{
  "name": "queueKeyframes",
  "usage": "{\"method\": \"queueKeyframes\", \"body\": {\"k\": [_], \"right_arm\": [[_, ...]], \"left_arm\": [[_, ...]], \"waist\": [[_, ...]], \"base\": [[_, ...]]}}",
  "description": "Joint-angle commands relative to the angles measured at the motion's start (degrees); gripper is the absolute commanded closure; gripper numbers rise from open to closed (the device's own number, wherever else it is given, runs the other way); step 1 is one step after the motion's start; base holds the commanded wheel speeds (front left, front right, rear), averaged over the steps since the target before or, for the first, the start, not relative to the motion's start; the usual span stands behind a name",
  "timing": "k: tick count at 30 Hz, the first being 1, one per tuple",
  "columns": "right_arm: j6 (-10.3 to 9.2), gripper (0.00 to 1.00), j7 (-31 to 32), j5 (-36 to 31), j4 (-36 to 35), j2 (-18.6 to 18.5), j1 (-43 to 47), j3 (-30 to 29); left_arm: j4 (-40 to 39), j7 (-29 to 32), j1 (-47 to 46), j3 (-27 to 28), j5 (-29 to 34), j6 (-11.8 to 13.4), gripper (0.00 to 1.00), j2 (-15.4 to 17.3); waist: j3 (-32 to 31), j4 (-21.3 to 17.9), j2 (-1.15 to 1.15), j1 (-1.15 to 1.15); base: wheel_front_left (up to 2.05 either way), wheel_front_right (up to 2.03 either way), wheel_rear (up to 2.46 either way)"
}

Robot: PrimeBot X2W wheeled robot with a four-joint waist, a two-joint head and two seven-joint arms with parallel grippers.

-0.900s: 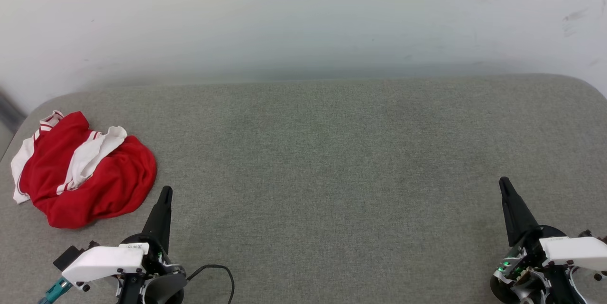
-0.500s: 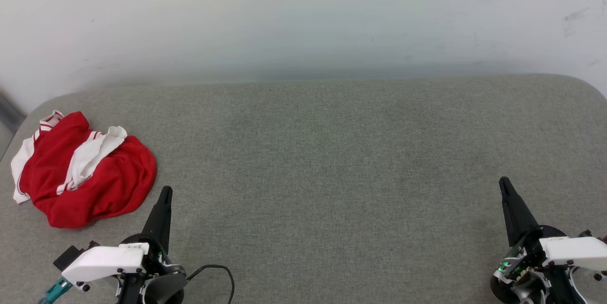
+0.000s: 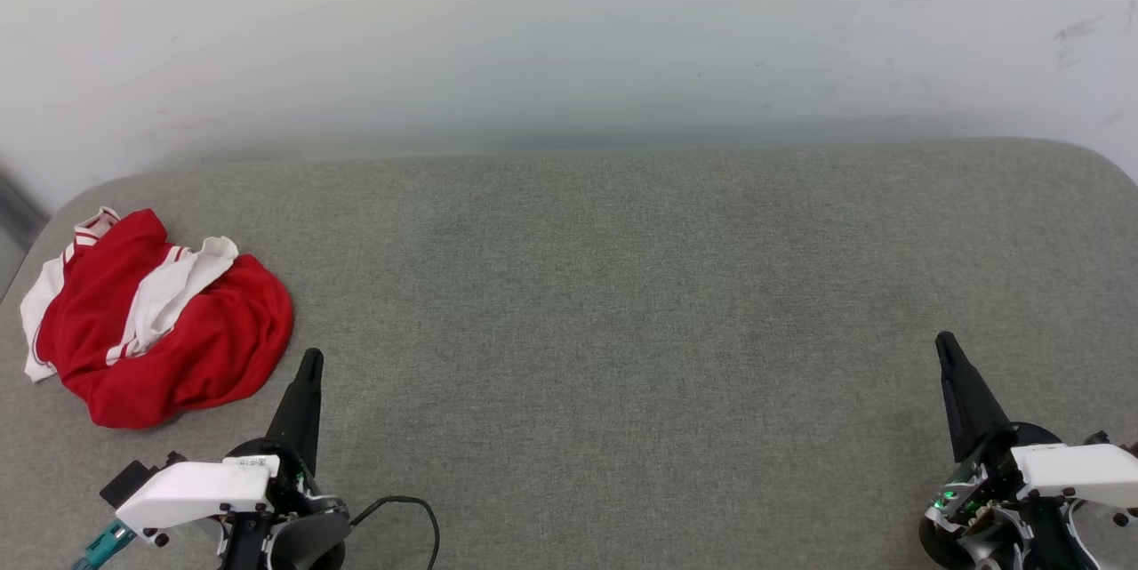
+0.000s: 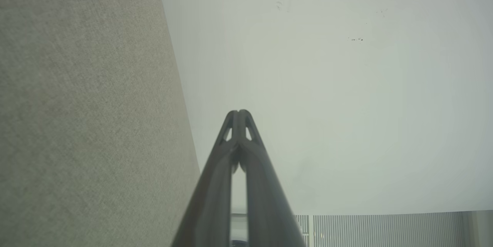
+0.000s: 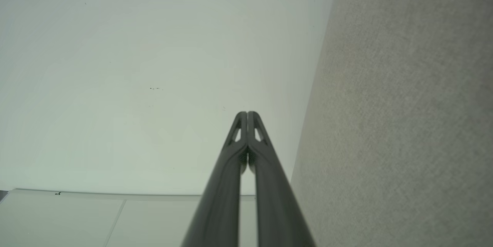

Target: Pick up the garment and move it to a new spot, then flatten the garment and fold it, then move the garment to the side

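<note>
Garment (image 3: 169, 330) lies crumpled in a heap at the far-left end of the grey fabric desk (image 3: 622, 285). It looks like soft, light, limp cloth that will drape and sag; no breakage risk, but layers may slip. Best pinch looks like the red fold on its near-right edge, just beside the left claw (image 3: 308, 364). Left claw and right claw (image 3: 944, 343) are both fully closed and empty; the right is well apart from it.
</note>
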Motion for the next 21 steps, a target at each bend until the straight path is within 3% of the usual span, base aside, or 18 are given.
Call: {"method": "queueKeyframes", "body": {"k": [1, 16, 17, 21], "right_arm": [[0.0, 1.0, 0.03, -0.25, 0.04, 0.21, -0.75, 0.04], [0.0, 1.0, 0.03, -0.25, 0.04, 0.21, -0.75, 0.04], [0.0, 0.0, -0.02, 0.02, 0.17, 0.0, 0.1, 0.01], [0.0, 0.0, -0.04, 0.01, 1.58, 0.04, 1.45, 0.09]], "left_arm": [[-0.02, 0.1, -0.4, 0.21, -0.08, -0.23, 1.0, 0.01], [-0.02, 0.1, -0.4, 0.21, -0.08, -0.23, 1.0, 0.01], [0.17, -0.02, 0.06, -0.06, 0.0, 0.01, 0.0, -0.01], [1.49, -0.06, 1.27, -0.28, 0.01, 0.08, 0.0, -0.14]], "waist": [[0.0, 0.0, 0.0, 0.0], [0.0, 0.0, 0.0, 0.0], [0.0, 0.0, 0.0, 0.0], [0.0, 0.0, 0.0, 0.0]], "base": [[0.0, 0.0, 0.0], [0.0, 0.0, 0.0], [0.0, 0.0, 0.0], [0.0, 0.0, 0.0]]}}
